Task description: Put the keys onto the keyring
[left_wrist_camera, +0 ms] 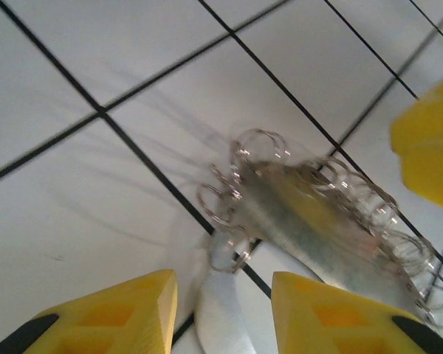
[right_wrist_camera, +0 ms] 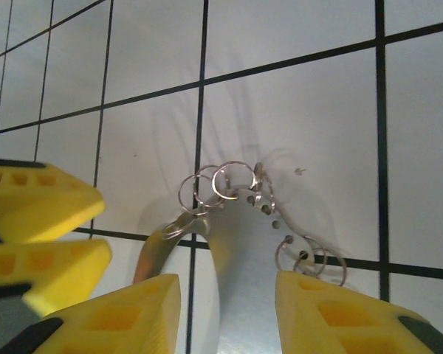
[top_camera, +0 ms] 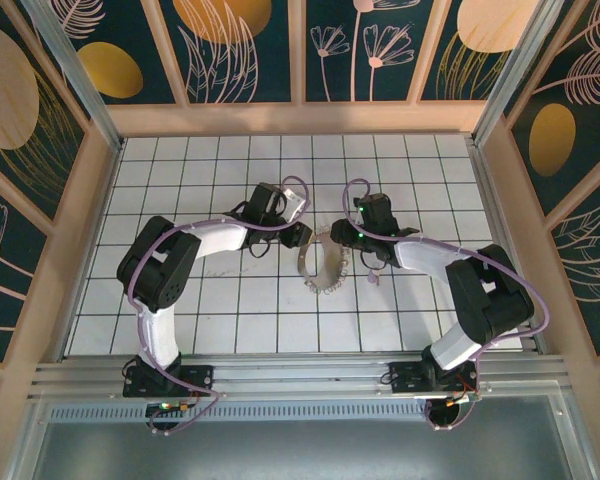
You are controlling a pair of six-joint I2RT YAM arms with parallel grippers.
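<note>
- Jaws on your right gripper point(right_wrist_camera: 229, 295) stand either side of the keyring point(right_wrist_camera: 240, 251) band. Bare tile shows between the left finger and the band, so I don't yet read that as a pinch on the keyring.
- Left gripper point(left_wrist_camera: 223, 295): jaws part spread, band running between them, with a sliver of gap on one side. I can't tell whether it's clamped or just straddling.
- The keyring sits mid-counter point(top_camera: 180, 160), between your two grippers and tilted up. Shadows on the tiles suggest it's raised off the surface.
- The key point(top_camera: 373, 280) looks like the small pale pink speck on the tiles just right of the hoop, near the right arm and apart from the hoop. It's too small to make out detail.
- Step in hand, as I judge it: steadying and orienting the hoop. The key is not yet on it.
- Next move, my read: keep one arm on the hoop and free the other to fetch the key. That calls for a fine pinch on a tiny flat piece, then threading it onto the hoop or one of its rings without letting the hoop swing.
- Counts: one keyring, one key, two grippers. The small split rings point(right_wrist_camera: 214, 188) strung along the band number at least eight; overlap and blur stop an exact count.
</note>
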